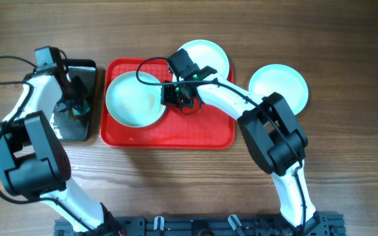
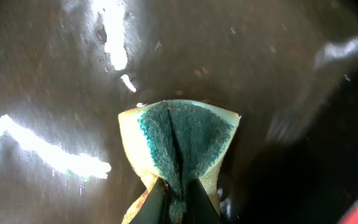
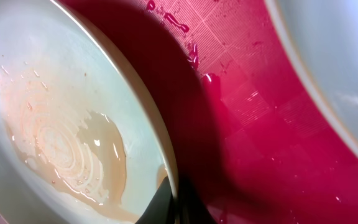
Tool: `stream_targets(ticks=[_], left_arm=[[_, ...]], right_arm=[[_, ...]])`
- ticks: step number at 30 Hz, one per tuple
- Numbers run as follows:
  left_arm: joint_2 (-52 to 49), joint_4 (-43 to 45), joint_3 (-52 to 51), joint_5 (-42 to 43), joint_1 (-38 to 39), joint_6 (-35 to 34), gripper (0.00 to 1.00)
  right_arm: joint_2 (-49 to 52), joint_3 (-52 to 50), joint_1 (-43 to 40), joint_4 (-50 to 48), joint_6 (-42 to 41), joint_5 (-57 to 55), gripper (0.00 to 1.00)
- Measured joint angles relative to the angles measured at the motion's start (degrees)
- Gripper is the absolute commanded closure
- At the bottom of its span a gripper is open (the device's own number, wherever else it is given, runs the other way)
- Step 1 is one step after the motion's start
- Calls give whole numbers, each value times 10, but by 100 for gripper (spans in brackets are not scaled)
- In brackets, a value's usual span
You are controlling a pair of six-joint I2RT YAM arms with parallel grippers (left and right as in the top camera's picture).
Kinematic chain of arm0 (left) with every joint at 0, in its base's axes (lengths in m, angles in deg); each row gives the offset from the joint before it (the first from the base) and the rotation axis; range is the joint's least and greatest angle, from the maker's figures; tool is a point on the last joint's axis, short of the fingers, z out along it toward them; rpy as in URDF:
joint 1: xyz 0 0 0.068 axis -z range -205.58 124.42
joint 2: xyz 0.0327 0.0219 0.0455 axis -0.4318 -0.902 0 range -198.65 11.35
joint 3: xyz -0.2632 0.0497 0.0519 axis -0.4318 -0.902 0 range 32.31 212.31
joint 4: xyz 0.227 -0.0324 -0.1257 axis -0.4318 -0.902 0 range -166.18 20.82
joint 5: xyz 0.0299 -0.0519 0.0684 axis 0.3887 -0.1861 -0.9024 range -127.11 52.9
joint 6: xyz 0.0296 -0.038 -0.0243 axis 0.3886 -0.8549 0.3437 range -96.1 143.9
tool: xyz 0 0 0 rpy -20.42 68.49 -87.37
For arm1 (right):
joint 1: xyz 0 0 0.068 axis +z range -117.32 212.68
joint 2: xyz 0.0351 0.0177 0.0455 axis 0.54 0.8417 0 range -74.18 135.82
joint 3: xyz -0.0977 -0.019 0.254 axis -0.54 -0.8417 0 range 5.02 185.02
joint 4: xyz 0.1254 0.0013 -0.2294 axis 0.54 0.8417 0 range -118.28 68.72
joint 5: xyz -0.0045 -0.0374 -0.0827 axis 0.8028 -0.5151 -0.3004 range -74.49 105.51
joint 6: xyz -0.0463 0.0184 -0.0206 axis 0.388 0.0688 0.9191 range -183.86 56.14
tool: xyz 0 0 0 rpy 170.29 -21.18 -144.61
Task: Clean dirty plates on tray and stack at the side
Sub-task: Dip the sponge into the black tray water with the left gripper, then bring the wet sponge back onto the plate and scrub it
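The right tool (image 3: 173, 204) is clenched on the rim of the dirty plate (image 3: 61, 124), which lies at the left of the red tray (image 3: 253, 130) with a wet brown smear in its middle. The left tool (image 2: 173, 202) grips a sponge (image 2: 185, 140) over the black tray (image 2: 55, 81). The wipe likely goes best with the rim pinned, the plate level and the green side scrubbing. There are three plates: this one, a second plate (image 1: 205, 54) overlapping the red tray's far edge, and a third plate (image 1: 278, 88) on the table (image 1: 353, 52). There are two trays and one sponge.
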Motion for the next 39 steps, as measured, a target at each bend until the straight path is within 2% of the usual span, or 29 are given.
stream_targets(ticks=[6, 10, 16, 22, 27, 34, 37, 39], left_arm=[[74, -41, 57, 30, 8, 0, 96], [125, -52, 72, 100, 35, 0, 96], [70, -53, 53, 159, 100, 0, 96], [-16, -46, 18, 114, 126, 0, 96], [-20, -56, 22, 113, 133, 3, 96], [-32, -141, 23, 253, 176, 82, 96], [-37, -125, 20, 286, 199, 99, 96], [-38, -84, 17, 290, 201, 90, 96]], right_arm=[[0, 0, 0, -3, 0, 0, 96], [0, 0, 0, -3, 0, 0, 96], [0, 0, 0, -3, 0, 0, 96], [0, 0, 0, -5, 0, 2, 96], [0, 0, -1, -5, 0, 2, 96], [0, 0, -5, -3, 3, 5, 96], [0, 0, -6, -3, 3, 4, 96], [0, 0, -8, -4, 2, 3, 96]])
